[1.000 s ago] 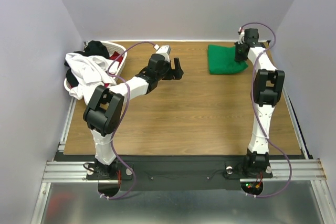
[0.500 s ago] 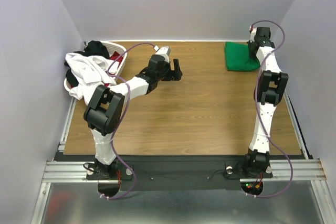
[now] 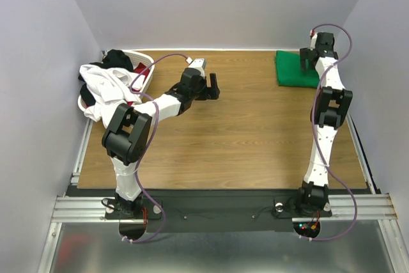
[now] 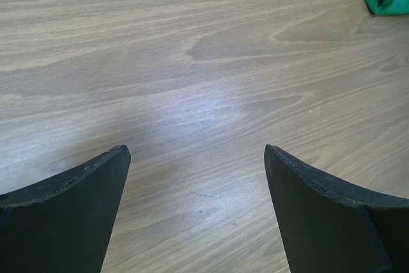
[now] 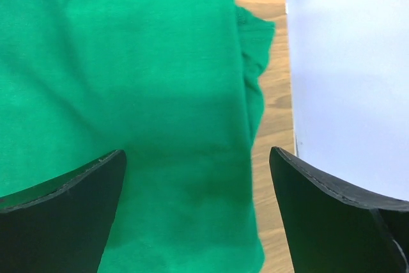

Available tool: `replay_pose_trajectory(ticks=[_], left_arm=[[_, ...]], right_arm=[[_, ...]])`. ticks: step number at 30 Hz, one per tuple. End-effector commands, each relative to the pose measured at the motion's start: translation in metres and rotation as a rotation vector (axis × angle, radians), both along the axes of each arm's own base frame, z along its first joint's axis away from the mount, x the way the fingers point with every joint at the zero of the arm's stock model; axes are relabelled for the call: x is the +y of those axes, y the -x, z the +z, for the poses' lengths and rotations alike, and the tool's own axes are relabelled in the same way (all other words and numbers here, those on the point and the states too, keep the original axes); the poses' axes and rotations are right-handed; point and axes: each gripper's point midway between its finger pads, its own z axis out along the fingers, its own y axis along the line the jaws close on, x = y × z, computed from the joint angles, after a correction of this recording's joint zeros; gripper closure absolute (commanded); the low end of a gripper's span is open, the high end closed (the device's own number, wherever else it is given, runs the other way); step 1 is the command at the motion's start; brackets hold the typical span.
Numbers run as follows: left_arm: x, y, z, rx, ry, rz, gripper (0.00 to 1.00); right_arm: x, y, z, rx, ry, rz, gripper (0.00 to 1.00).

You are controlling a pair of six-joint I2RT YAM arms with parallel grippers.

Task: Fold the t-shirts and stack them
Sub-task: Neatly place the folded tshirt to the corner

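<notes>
Pale walls close in a wood-grain table point(image 3: 243, 132), and the right arm reaches to its far right corner. From its wrist camera, the right gripper point(image 5: 196, 153) has its jaws spread wide with nothing between them, hanging just above the green t-shirt point(image 5: 128, 62). That shirt lies as a flat folded rectangle, with one layered edge near the right-hand wall. From overhead, the right gripper point(image 3: 311, 55) sits over the shirt's far right part, and the green t-shirt point(image 3: 295, 70) lies squarely in the corner, well apart from everything else. The left gripper point(image 4: 197, 151) is just as wide open and empty, looking down on bare wood in the far middle of the table with only a corner of green at the edge of its view. Farther left, a white lattice basket point(image 3: 146, 71) stands at the far left edge. A white t-shirt point(image 3: 108, 87) spills over its near rim and a black t-shirt point(image 3: 118, 59) is bunched at its back, neither of them folded. The green shirt looks finished and set down as the base of the stack, so this reads as the letting-go step. The next move likely calls for lifting the right arm straight up clear of the cloth without dragging a fold. The left arm, already nearer the basket, can then pull one shirt free onto open table.
</notes>
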Motion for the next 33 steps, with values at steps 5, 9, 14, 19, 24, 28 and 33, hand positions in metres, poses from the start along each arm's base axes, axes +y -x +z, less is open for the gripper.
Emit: replay_pose_trajectory(ticks=[5,9,14,19,24,28,33], left_arm=[[0.013,0.008,0.055,-0.12,0.041,0.024,0.01],[0.021,0.016,0.078,-0.168,0.056,0.036,0.01],[0.037,0.031,0.101,-0.223,0.073,0.068,0.01],[0.057,0.058,0.117,-0.268,0.106,0.092,0.01],[0.083,0.076,0.122,-0.288,0.087,0.151,0.01],[0.102,0.093,0.126,-0.303,0.069,0.182,0.01],[0.112,0.103,0.128,-0.298,0.048,0.189,0.01]], right_arm=[[-0.007,0.005,0.104,-0.194,0.04,-0.046,0.0],[0.006,0.019,0.125,-0.225,0.004,-0.033,0.0],[0.044,0.043,0.162,-0.283,-0.076,0.003,0.0],[0.111,0.075,0.167,-0.315,-0.244,0.086,0.0],[0.173,0.134,0.141,-0.299,-0.385,0.132,0.0],[0.231,0.173,0.115,-0.235,-0.474,0.213,0.0],[0.282,0.215,0.088,-0.159,-0.564,0.261,0.0]])
